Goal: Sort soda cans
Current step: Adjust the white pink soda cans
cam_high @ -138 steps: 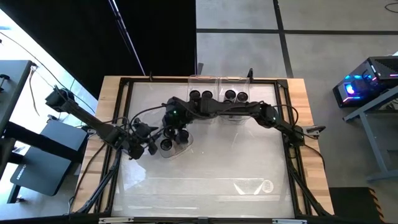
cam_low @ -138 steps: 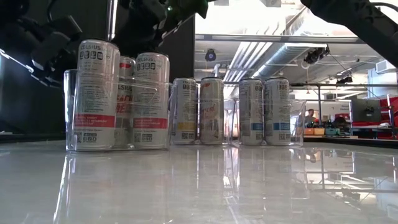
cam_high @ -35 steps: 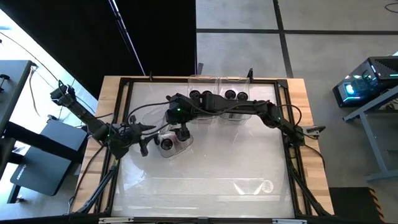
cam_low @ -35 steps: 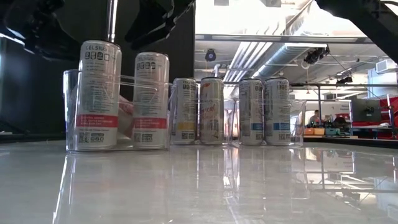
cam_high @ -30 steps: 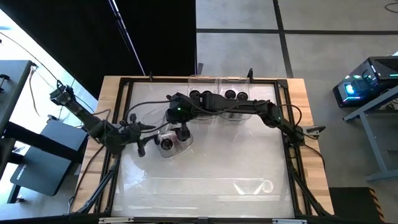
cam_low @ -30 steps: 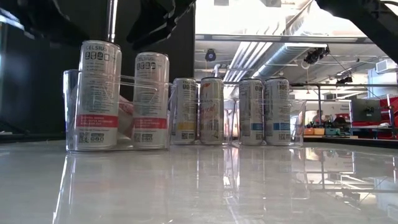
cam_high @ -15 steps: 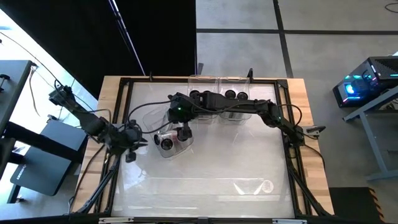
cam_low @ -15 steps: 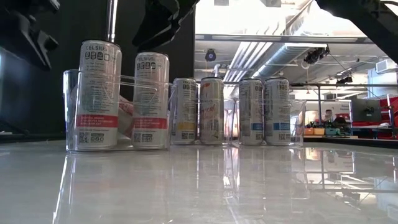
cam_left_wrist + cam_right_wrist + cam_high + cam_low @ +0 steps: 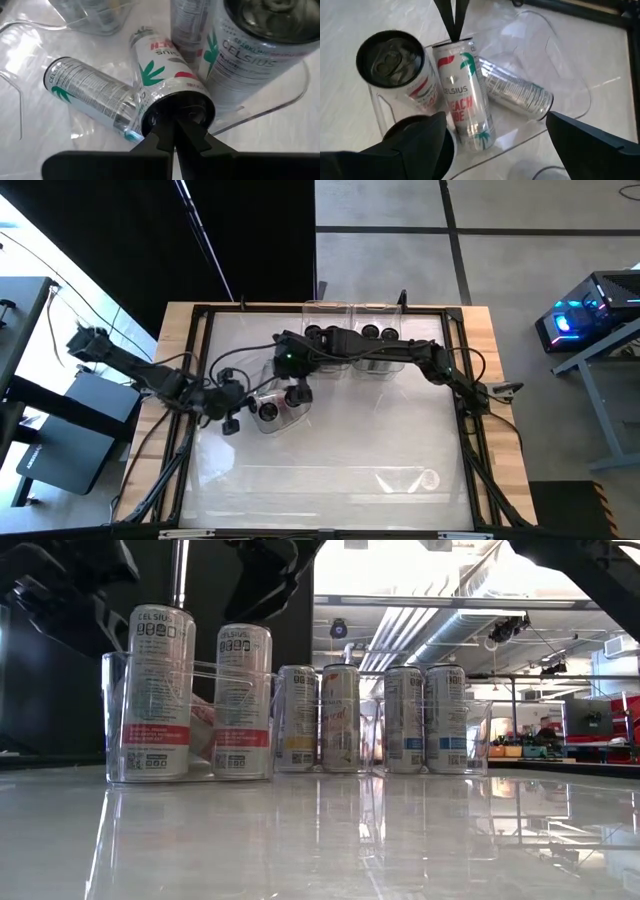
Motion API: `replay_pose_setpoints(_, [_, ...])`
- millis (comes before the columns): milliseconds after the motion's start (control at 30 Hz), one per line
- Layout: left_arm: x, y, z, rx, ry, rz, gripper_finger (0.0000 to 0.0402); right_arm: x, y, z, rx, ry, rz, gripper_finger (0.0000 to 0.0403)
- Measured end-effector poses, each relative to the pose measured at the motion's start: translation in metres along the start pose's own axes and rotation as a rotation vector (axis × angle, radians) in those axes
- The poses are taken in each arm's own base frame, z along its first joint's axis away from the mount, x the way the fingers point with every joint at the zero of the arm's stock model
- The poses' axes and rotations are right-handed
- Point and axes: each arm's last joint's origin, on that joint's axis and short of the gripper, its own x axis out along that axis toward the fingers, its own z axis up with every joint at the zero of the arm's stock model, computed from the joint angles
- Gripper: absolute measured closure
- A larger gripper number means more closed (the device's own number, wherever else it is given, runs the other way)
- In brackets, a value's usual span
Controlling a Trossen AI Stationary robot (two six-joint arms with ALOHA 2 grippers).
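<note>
Left end effector (image 9: pixel 173 131): fingers pressed together, tips at the top rim of a tipped soda can inside the near-left clear bin; whether they pinch the rim or only touch it I cannot tell. In the high view it sits at the left edge of that bin (image 9: pixel 232 412).
Right end effector (image 9: pixel 492 145): fingers spread wide, holding nothing, hanging above the same bin; in the high view it is over the bin's middle (image 9: pixel 297 392).
Near-left bin (image 9: pixel 112 720): clear plastic, on the white tabletop (image 9: pixel 400 840), left of centre.
Tipped cans: the peach-labelled can (image 9: pixel 462 102) lies on its side in the bin, top end toward the left end effector; a second lying can (image 9: pixel 517 94) touches it at an angle.
Upright cans in this bin: two stand at its front (image 9: pixel 157 690) (image 9: pixel 243 700).
Rear bins (image 9: pixel 378 308): two clear bins side by side at the far edge of the tabletop, under the right arm.
Rear cans: two upright in the left rear bin (image 9: pixel 318 718), two upright in the right one (image 9: pixel 425 718).
</note>
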Motion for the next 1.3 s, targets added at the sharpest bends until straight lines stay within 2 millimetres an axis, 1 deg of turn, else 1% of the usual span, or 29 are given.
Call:
replay_pose_setpoints(100, [0.009,0.001,0.005,0.019,0.015,-0.003,0.0401,0.000,0.001,-0.003,0.015,0.030,0.008,0.0062])
replay_pose_setpoints(167, [0.014,0.002,0.010,0.022,-0.007,0.011,0.0401,0.000,0.002,-0.006,0.029,0.059,0.016,0.0062])
replay_pose_setpoints(333, [0.024,0.006,0.030,0.044,-0.133,0.013,0.0401,-0.001,0.004,-0.010,0.036,0.106,0.029,0.0062])
replay_pose_setpoints(500, [0.032,0.018,0.051,0.053,-0.223,0.046,0.0401,-0.002,0.009,-0.008,0.018,0.103,0.036,0.0062])
replay_pose_setpoints(667, [0.043,0.030,0.065,0.069,-0.274,0.038,0.0402,-0.008,0.009,-0.009,0.022,0.112,0.036,0.0062])
replay_pose_setpoints(767, [0.052,0.036,0.071,0.067,-0.301,0.023,0.0401,-0.016,0.008,-0.010,0.045,0.128,0.022,0.0062])
replay_pose_setpoints(867, [0.061,0.041,0.077,0.066,-0.336,0.006,0.0401,-0.029,0.008,-0.011,0.050,0.148,-0.005,0.0062])
replay_pose_setpoints(1033, [0.075,0.046,0.086,0.082,-0.399,0.012,0.0401,-0.051,0.008,-0.008,0.067,0.119,-0.017,0.0062])
replay_pose_setpoints(1167, [0.074,0.050,0.092,0.067,-0.472,0.026,0.0401,-0.056,0.008,-0.008,0.079,0.122,-0.017,0.0062])
replay_pose_setpoints(1300, [0.059,0.052,0.101,0.056,-0.524,0.026,0.0401,-0.053,0.009,-0.013,0.070,0.159,-0.008,0.0062])
